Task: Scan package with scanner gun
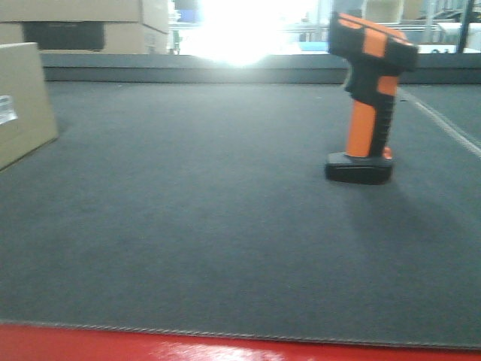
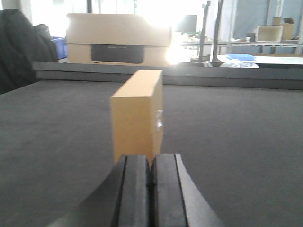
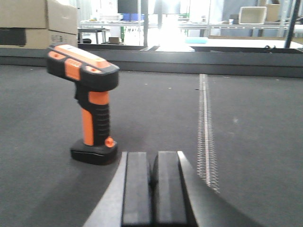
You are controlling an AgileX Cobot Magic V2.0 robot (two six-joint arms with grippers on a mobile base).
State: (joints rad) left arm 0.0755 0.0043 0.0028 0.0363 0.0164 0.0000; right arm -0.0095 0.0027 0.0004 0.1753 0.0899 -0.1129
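On grey mat [image 1: 188,248], closed package [image 2: 137,113], upright scanner gun [image 1: 368,105]

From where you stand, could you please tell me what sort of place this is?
Probably a warehouse or parcel-handling station. A dark belt-like surface holds a cardboard package and an upright orange-and-black scanner gun, and stacked cartons stand behind it.

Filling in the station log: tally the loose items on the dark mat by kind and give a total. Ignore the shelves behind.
Scanner gun, orange and black, standing upright on its base: 1
Package, a brown cardboard box with a small label on one side: 1
Total: 2
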